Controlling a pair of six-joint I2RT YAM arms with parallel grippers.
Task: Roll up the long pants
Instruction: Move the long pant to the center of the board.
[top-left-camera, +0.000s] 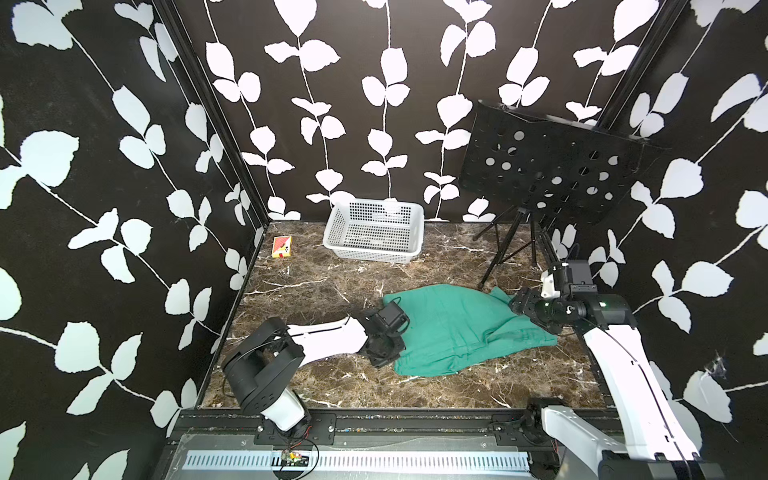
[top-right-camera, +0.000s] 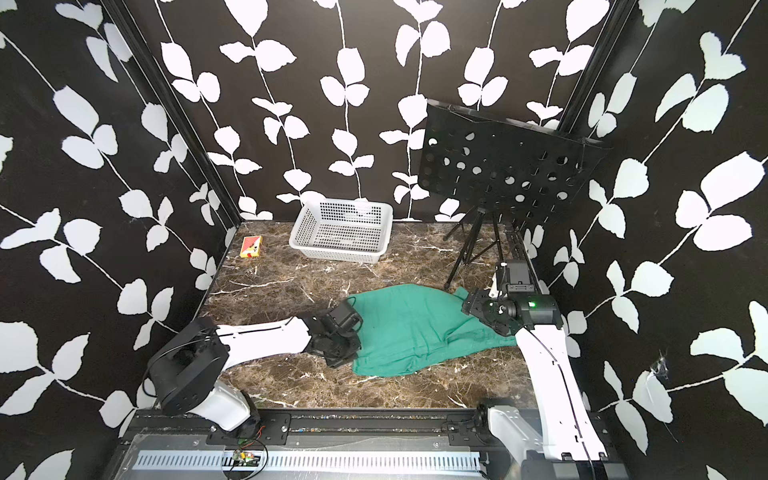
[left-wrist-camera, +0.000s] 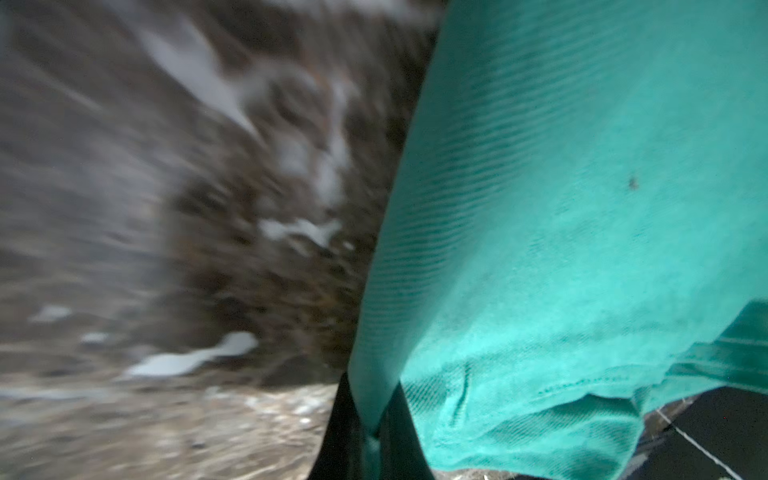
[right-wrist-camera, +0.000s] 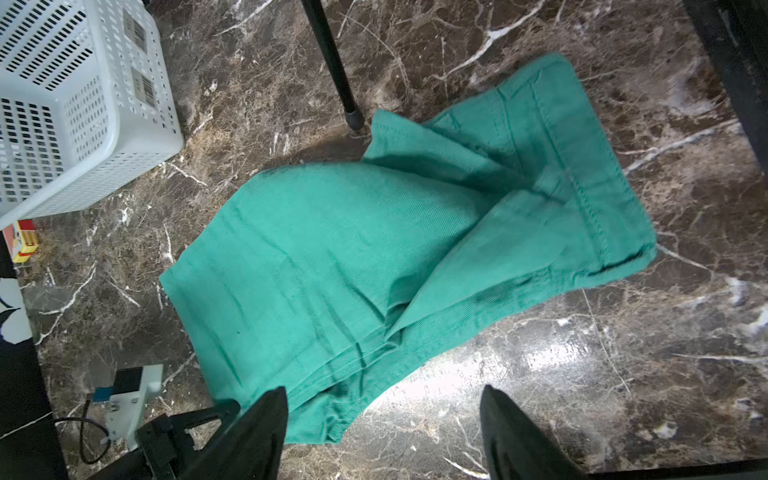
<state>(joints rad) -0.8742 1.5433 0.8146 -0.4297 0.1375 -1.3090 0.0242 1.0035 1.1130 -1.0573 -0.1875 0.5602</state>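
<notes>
On the desk (top-left-camera: 332, 386), between both arms, lying in a flat, rumpled fold: the long pants (top-left-camera: 457, 328), with no turn of a roll yet. Pinching the cloth's left edge tight with the left end effector (left-wrist-camera: 372, 432); holding the right end effector (right-wrist-camera: 382, 419) spread and empty above the opposite end. Probably just starting: entire roll left to make.

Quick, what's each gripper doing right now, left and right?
Left gripper: closed, pinching an edge of the pants.
Right gripper: open, holding nothing.
</notes>
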